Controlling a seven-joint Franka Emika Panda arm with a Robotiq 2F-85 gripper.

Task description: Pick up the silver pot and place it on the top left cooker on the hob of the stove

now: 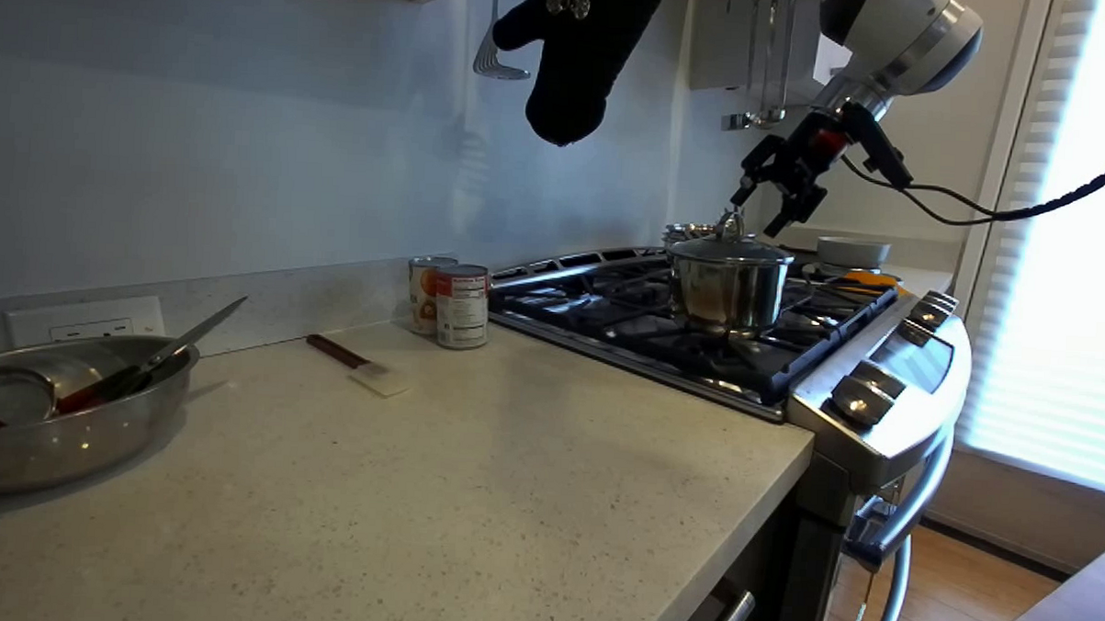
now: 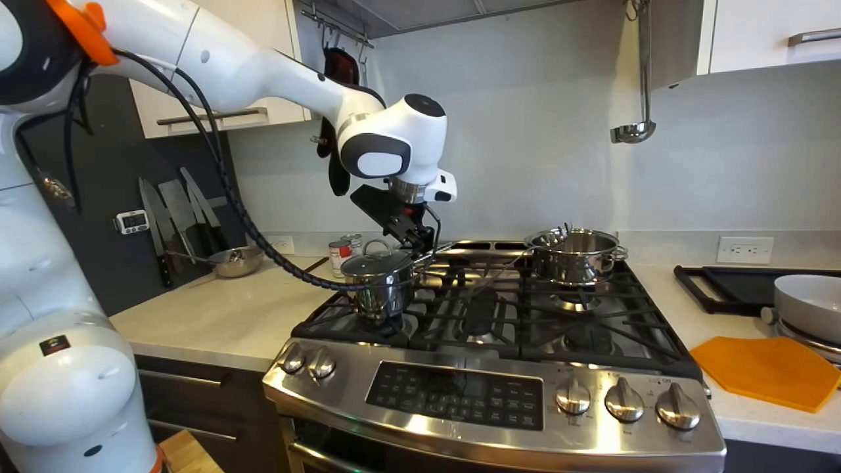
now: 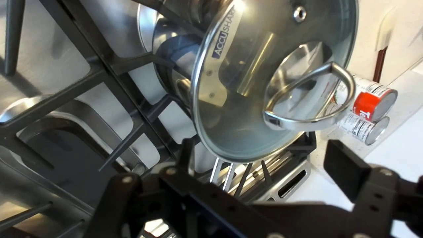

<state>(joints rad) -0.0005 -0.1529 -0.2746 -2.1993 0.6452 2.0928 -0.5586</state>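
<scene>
Found the silver pot (image 1: 729,294) upright on the black-grated hob (image 1: 621,322) of the stove (image 2: 486,441), toward the front on the side next to the pale surface (image 1: 501,474); mirror-bright, cylindrical, capped by a steel-rimmed glass lid (image 3: 238,109) with a loop handle (image 3: 300,125). Saw the end effector (image 3: 262,160) parted wide near that handle. Noted on the speckled surface two tin cans (image 1: 462,309), a brown-handled utensil (image 1: 338,352) and a wide metal bowl (image 1: 116,433), with a black oven mitt (image 1: 575,63) hanging by a plain wall (image 1: 200,151) and a bright window blind (image 1: 1057,337) past the stove.
</scene>
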